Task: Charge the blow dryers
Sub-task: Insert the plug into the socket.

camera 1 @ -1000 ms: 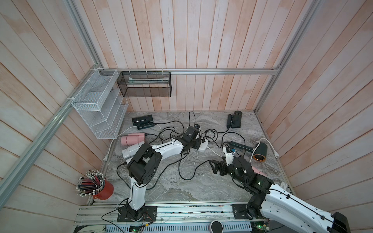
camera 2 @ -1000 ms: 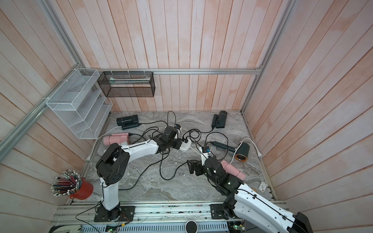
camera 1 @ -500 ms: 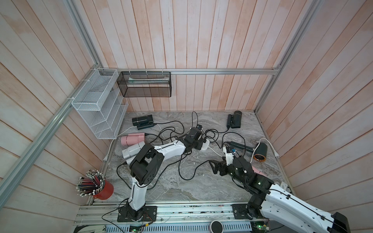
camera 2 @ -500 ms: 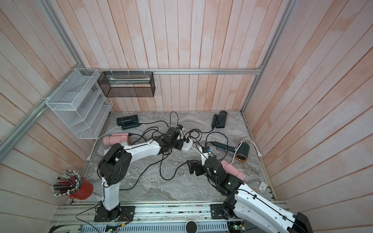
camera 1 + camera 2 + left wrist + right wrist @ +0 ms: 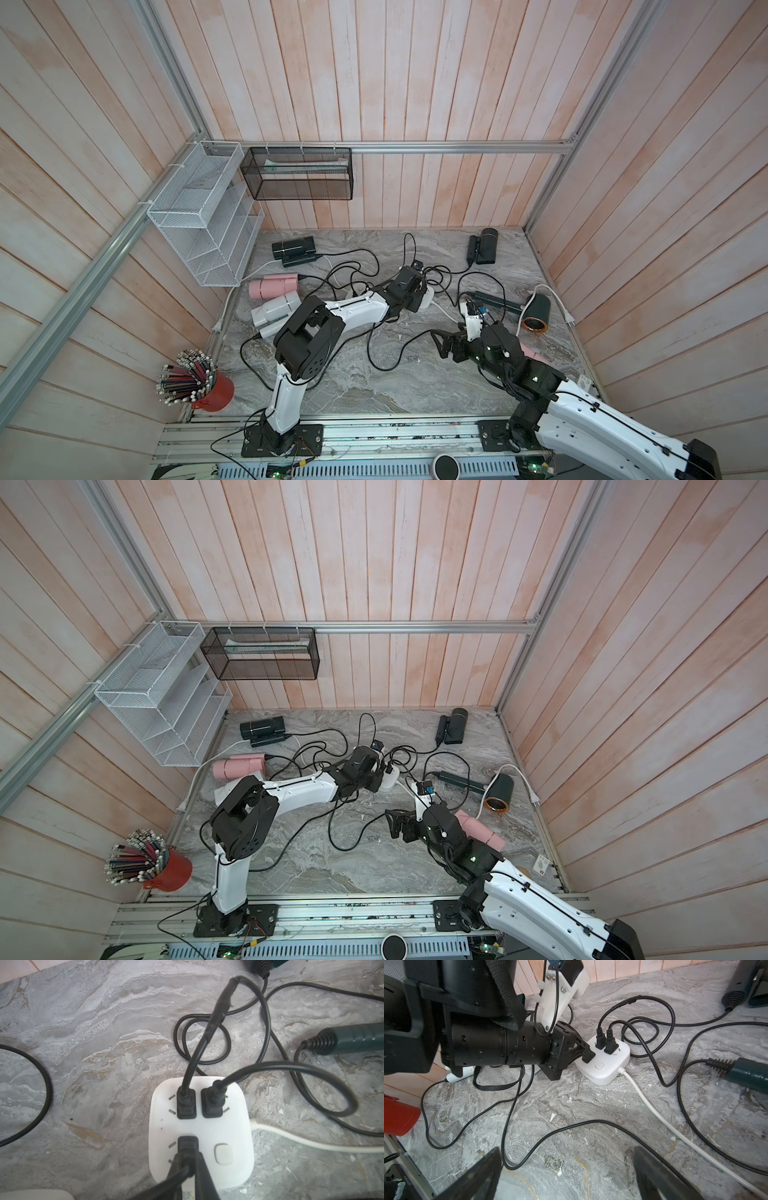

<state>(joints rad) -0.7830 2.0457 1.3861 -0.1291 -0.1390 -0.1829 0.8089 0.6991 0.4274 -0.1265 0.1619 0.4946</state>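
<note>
The left hand (image 5: 188, 1159) is clamped on a black plug (image 5: 188, 1142) at the near socket of the white power strip (image 5: 228, 1126). The plug body sits against the strip's face, and I cannot tell whether its pins are fully home. Two other plugs (image 5: 186, 1105) stand seated in the far sockets. The right hand (image 5: 566, 1149) hovers spread wide and empty above the worktop (image 5: 415, 386), near a loop of black cord and apart from the strip.

The blow dryers (image 5: 293, 248) lie scattered on the worktop. Two black ones are by the back wall, and a pink one (image 5: 272, 286) and a light grey one (image 5: 276, 311) are on the left. A dark one with a copper-rimmed mouth (image 5: 538, 313) lies on the right, and another pink one (image 5: 478, 827) is partly under the right arm.

The plug looks like small, stiff moulded plastic, best pinched across its flat sides — not by the limp, springy cord, which would bend and let the pins tilt. The strip seems light and smooth-bottomed, so a push may slide it along the stone. The dryers look like light plastic, and their round barrels are likely to roll — the folded handle is probably the surer hold.
</note>
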